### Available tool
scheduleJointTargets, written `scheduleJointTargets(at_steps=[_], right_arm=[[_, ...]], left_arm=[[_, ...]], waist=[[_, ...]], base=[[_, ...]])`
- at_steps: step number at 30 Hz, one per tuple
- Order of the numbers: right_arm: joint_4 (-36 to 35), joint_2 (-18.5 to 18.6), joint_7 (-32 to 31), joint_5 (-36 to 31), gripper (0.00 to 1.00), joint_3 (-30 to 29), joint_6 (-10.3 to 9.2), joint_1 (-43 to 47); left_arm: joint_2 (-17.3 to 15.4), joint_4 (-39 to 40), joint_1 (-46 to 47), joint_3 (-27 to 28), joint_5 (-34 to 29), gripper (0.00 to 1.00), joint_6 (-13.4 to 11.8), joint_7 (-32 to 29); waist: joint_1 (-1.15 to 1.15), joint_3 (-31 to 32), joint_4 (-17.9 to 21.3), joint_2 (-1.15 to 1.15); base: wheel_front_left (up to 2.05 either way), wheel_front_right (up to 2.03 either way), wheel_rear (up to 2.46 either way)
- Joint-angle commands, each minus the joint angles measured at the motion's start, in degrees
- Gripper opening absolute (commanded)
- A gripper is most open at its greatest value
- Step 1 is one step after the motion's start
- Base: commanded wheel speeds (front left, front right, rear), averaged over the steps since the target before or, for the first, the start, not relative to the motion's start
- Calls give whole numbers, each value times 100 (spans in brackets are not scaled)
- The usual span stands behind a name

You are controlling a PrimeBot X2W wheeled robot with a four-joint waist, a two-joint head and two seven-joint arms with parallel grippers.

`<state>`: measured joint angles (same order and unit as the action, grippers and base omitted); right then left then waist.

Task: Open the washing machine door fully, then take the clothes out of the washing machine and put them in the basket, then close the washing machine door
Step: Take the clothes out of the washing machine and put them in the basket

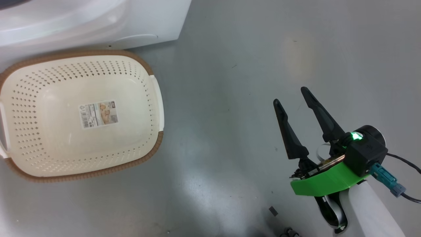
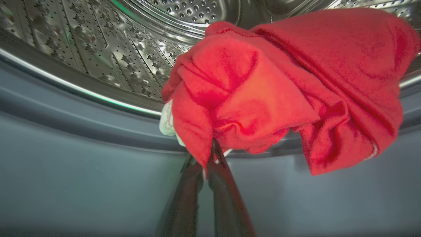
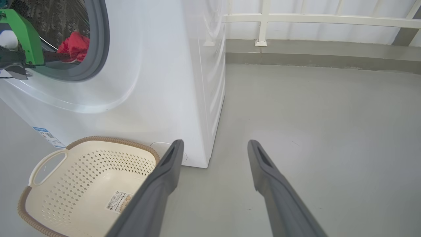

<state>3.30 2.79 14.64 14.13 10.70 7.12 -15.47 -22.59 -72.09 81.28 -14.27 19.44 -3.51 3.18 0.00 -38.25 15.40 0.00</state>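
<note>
The red clothes hang bunched at the mouth of the steel drum, over the grey rubber ring. My left gripper is shut on their lower fold, where a bit of white trim shows. In the right wrist view the clothes sit in the opening of the white washing machine, with the left gripper reaching in. The cream basket stands empty on the floor in front of the machine. My right gripper hovers open over the bare floor, right of the basket. The washing machine door is out of view.
Grey floor stretches to the right of the machine and basket. A white railing on a low grey kerb closes off the back. Small dark bits lie on the floor near my right arm.
</note>
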Motion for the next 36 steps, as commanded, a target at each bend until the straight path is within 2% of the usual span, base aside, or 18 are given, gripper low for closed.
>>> scheduleJointTargets(at_steps=[1, 7, 21, 29, 36], right_arm=[[-112, 9, 36, 52, 100, 117, 36, 68], [-113, 9, 36, 63, 100, 83, 36, 29], [-89, 9, 36, 167, 100, 101, 36, -78], [-81, 9, 36, 146, 100, 29, 36, -107], [-85, 9, 36, 158, 100, 13, 36, -130]], left_arm=[[-238, 170, 156, 48, 55, 0, 14, 86], [-111, 293, 197, 86, 192, 0, 161, 330], [-155, 823, -254, 198, 408, 0, 329, 1045], [-147, 1816, -1002, 442, 640, 0, 437, 1173], [-84, 2749, -1739, 571, 734, 0, 344, 1180]], waist=[[0, -4, -20, 0], [0, -33, -121, 0], [0, -7, -372, 0], [0, 87, -499, 0], [0, 201, -580, 0]], base=[[0, 0, 0], [0, 0, 0], [0, 0, 0], [0, 0, 0], [0, 0, 0]])
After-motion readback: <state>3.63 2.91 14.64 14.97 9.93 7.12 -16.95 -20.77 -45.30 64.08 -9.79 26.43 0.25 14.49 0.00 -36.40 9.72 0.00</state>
